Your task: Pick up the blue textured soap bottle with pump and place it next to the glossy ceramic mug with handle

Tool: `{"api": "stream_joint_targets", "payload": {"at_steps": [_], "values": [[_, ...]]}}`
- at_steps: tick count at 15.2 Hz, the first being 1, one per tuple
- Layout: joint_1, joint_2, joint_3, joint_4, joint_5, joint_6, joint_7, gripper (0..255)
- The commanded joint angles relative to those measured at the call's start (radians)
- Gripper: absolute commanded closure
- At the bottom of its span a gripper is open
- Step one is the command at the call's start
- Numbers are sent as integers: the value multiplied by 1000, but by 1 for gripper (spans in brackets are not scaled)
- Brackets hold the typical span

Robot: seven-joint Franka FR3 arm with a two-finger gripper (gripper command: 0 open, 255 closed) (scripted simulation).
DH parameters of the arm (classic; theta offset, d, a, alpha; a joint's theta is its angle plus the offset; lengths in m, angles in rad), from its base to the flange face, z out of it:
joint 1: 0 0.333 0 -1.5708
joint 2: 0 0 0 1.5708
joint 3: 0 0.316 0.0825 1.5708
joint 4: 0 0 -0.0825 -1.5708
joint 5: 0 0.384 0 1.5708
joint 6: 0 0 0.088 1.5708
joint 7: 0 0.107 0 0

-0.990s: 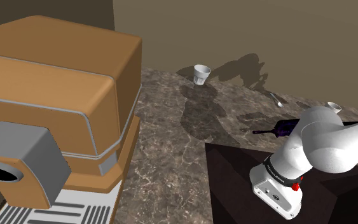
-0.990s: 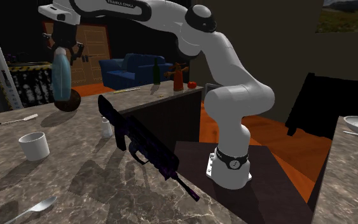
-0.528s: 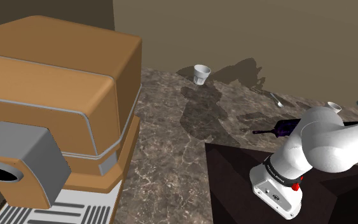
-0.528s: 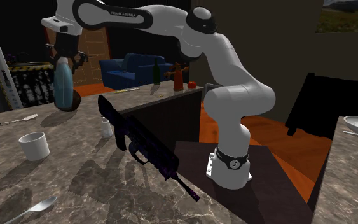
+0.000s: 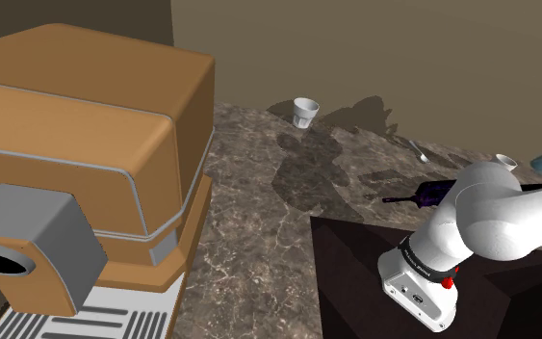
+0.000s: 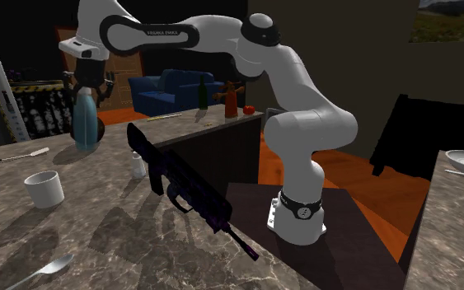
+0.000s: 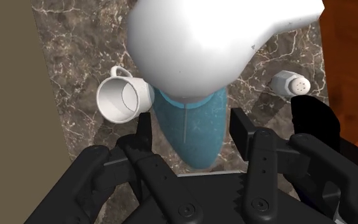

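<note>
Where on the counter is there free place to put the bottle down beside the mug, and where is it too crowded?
The bare marble between the mug and the salt shaker is free, below the soap bottle held in the gripper. Also free: the marble between mug and spoon. Crowded beyond the shaker, where the black rifle-shaped object lies.

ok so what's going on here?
The white Franka arm holds a blue soap bottle with a white pump top upright in its claw, low over the marble counter. In the wrist view the white mug sits right beside the bottle, so it looks about at the drop spot. I can't tell whether the base touches the counter. The claw is shut on the bottle, not released. A white shaker and a black rifle lie nearby.
</note>
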Motion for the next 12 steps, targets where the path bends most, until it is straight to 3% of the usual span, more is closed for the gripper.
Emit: {"api": "stream_joint_targets", "payload": {"at_steps": [1, 12], "values": [[-4, -7, -8, -19, -11, 19, 9, 255], [-17, -48, -68, -111, -76, 117, 58, 255]]}}
